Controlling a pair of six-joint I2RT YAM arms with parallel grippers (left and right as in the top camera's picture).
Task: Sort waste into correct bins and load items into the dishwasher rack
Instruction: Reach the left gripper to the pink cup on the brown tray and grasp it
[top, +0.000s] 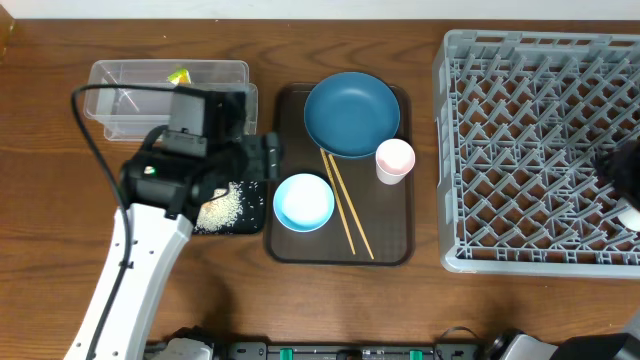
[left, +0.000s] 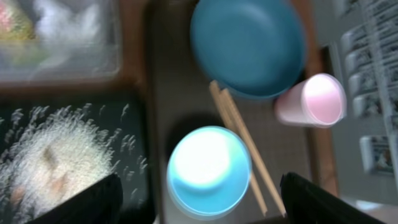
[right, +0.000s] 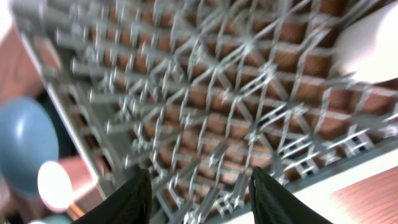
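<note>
**Overhead.** The grey lattice rack (top: 540, 150) fills the 3 o'clock side of the table. The clear tub (top: 170, 85) sits at 10 o'clock with the yellow-green wrapper (top: 180, 75) inside. Just below it is the black tray (top: 245, 222), with rice (top: 225, 205) heaped in it. On the brown tray (top: 400, 240), the dark blue plate (top: 352, 113) lies at 12 o'clock and the light blue bowl (top: 303, 202) at 8. The pink cup (top: 394, 160) stands upright at 3, touching the plate's rim. The chopsticks (top: 345, 205) lie flat between bowl and cup. Their long axis runs from 11 to 5 o'clock, with the tips together at the plate and spreading toward 5. The left gripper (top: 270, 158) hangs over the brown tray's 9 o'clock edge; its opening cannot be told here. The right gripper (top: 622, 170) is over the rack, mostly cropped.

**Left wrist.** The left gripper (left: 200, 180) has its fingers (left: 93, 202) spread wide and holds nothing. The bowl (left: 208, 168) is between and below them. The chopsticks (left: 242, 146) pass its 3 o'clock side, and rice (left: 50, 155) shows at 9 o'clock.

**Right wrist.** The right gripper (right: 199, 186) is spread and empty above the rack (right: 217, 93). A blurred white shape (right: 373, 37) sits at 2 o'clock.
</note>
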